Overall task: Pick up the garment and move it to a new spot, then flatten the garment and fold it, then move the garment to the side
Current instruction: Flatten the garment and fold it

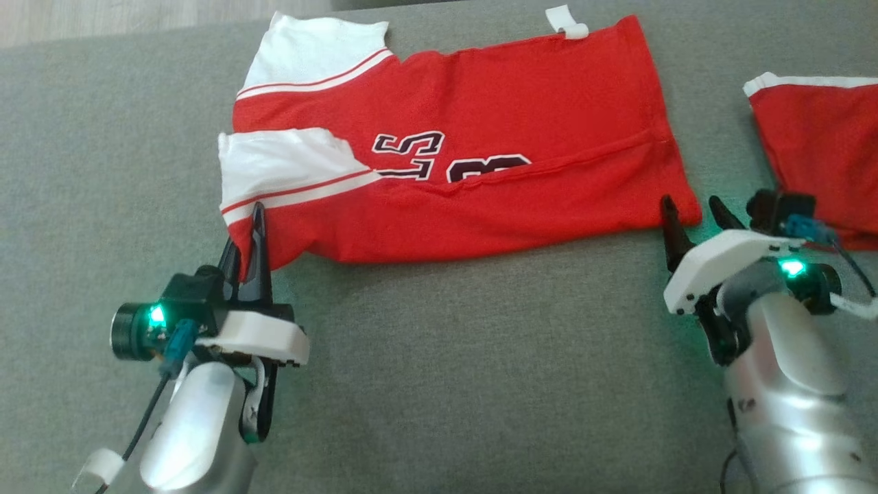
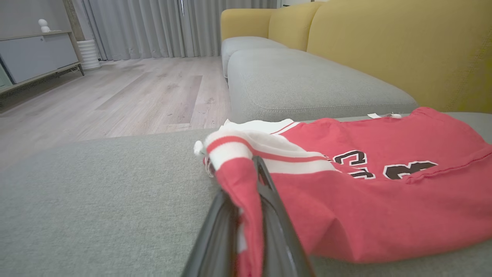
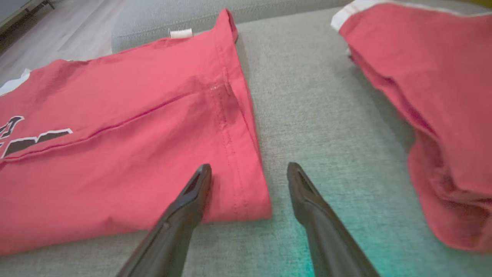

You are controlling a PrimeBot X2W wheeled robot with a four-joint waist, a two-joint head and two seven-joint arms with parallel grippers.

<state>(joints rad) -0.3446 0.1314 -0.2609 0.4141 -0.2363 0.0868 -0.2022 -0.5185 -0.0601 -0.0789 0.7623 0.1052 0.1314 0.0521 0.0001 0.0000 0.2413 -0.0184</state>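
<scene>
Garment (image 1: 480, 137), a red jersey with white sleeves, lies folded across upper centre of the head view on a grey sofa cushion (image 1: 446, 357). Left claw (image 1: 248, 237) clamped on its lower-left sleeve corner, cloth pinched between the fingers. Right claw (image 1: 689, 206) parted wide, tips flanking the lower-right hem corner, gripping nothing. Second red garment (image 1: 816, 137) at right edge.

Left tool (image 1: 251, 230) clamped, right tool (image 1: 689, 201) fingers spread

A fold (image 1: 569, 158) hides half the lettering (image 1: 409, 144) on the jersey (image 1: 521, 89), and the second red garment (image 1: 816, 137) runs off the edge.
</scene>
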